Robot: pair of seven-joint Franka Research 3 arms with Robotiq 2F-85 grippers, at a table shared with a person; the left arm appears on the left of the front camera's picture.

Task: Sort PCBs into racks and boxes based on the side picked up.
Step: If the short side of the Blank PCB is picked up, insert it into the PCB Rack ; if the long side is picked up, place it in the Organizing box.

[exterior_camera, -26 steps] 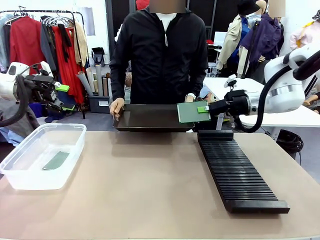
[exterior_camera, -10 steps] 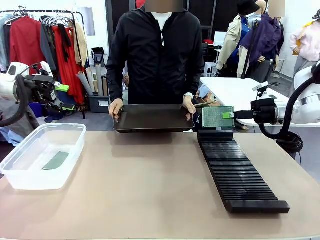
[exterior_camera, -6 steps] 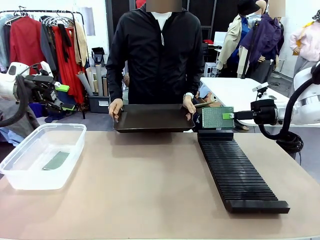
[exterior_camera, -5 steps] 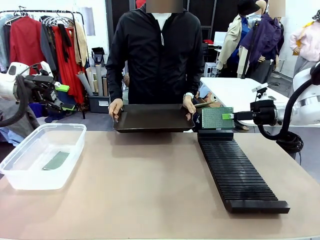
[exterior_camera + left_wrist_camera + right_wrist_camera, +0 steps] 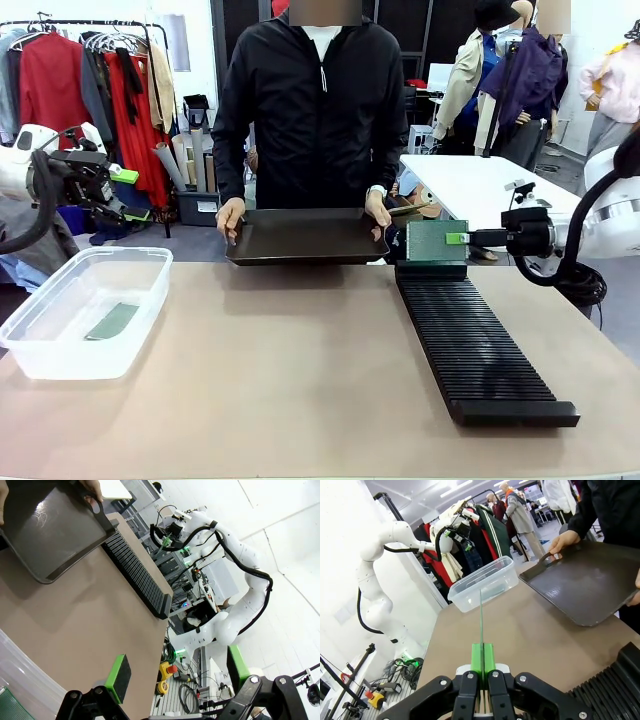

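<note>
Pinched between my right fingers (image 5: 458, 239), a speckled green PCB (image 5: 434, 241) stands upright over the black slotted rack's (image 5: 474, 340) far end. Another board (image 5: 112, 321) lies flat in the clear tub (image 5: 85, 310).

Right gripper (image 5: 452, 238): carried the PCB (image 5: 434, 242) from over the tray (image 5: 300, 236) to the rack (image 5: 470, 340)'s far end. PCB: turned upright and lowered a little, its bottom edge still above the rack.

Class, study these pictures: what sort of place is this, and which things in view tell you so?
Probably a robotics lab or test workshop rather than a factory: white robot arms work at a table, spare cables lie on the floor, and clothes racks stand behind, perhaps props for other trials.
</note>
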